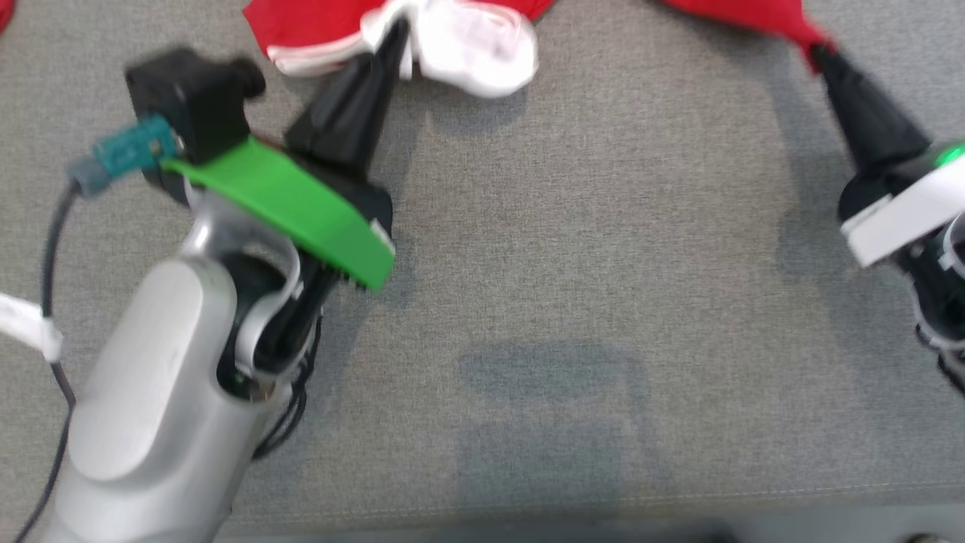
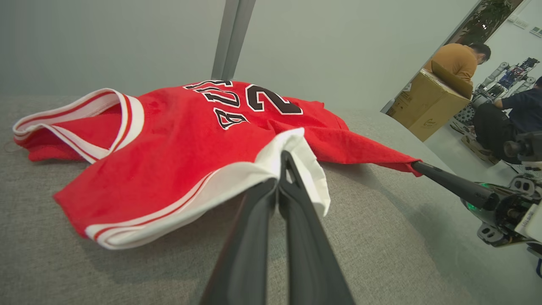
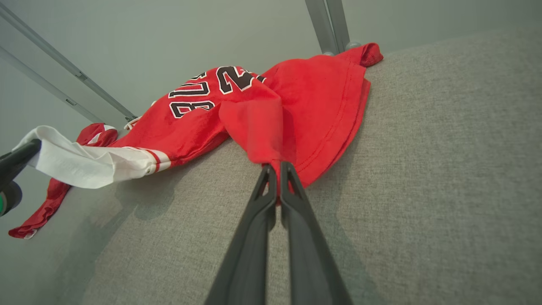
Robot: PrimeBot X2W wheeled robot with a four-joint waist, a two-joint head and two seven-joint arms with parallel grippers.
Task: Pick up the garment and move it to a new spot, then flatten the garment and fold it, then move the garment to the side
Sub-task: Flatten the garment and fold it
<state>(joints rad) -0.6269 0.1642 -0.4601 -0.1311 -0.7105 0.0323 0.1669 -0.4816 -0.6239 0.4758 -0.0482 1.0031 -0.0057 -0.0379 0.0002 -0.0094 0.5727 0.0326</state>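
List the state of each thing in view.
red jersey, crumpled on the gray fabric surface, not yet flat or folded.
left gripper, shut on the red jersey's white trim.
right gripper, shut on the red jersey's red hem.
cardboard box, top flap up.

Head looks down; low wrist views share the garment [image 2: 178, 144].

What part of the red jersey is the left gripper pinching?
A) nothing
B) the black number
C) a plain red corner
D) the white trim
D: the left gripper is shut on the jersey by its white trim; the right gripper pinches plain red cloth.
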